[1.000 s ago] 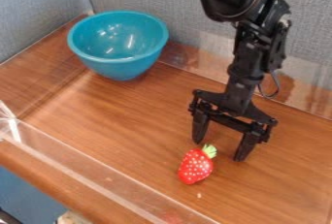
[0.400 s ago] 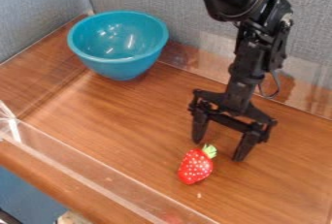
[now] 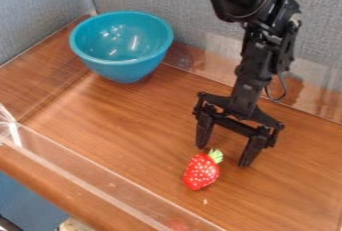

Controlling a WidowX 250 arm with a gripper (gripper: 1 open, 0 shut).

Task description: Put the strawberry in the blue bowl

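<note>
Strawberry [image 3: 201, 172] found on the worktop [image 3: 127, 115], just in front of the spread jaws [image 3: 227, 157], ungripped; compared with a second ago no clear change noted, so pickup and transfer to the bowl [image 3: 122, 45] remain outstanding.

We look down at a slant from above the wooden table [image 3: 120, 125], in a single view set close enough for the arm [image 3: 254, 35] to run out of the top edge. We face the grey wall [image 3: 194, 10] behind, with the blue bowl [image 3: 122, 45] at the far left and the strawberry [image 3: 202, 170] nearer us, low in the picture.
</note>
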